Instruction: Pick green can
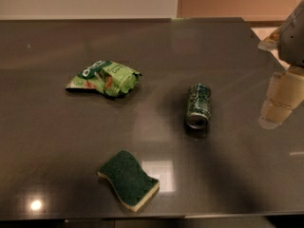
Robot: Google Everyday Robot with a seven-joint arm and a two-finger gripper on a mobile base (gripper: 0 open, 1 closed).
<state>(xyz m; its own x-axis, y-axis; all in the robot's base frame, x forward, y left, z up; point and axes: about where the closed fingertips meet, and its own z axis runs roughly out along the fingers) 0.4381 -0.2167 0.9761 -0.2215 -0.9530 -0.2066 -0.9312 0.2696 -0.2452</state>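
Gripper (pixel 278 103) up at the far right edge, hanging above the counter (pixel 57 132), to the right of the green can (pixel 198 106) and apart from it. Wide open. Not holding the can, which lies alone on the counter.

Step in hand, by the look of it: reaching over to the can. To do it well, travel leftward and down until centred over the middle of the can, not over either silver end. Can on its side right of centre, long axis running roughly away from the camera, near silver end facing forward. So turn the wrist to close across the round body, from left and right, rather than end to end. Come straight down and meet both sides at once, to avoid nudging it into a roll over the smooth counter. Squeeze gently: thin metal, probably easy to dent.

Round about, from left to right: light-green snack bag (pixel 104 78), crumpled, toward the back left, well apart from the can. Dark-green sponge (pixel 128 179) with a pale base, near the front edge, left of the can and nearer the camera, also well apart. Neither between gripper and can. Only bare counter along that path, so no obstacle to the approach. Likeliest slip: mixing up three green things, so aim for the cylindrical one.
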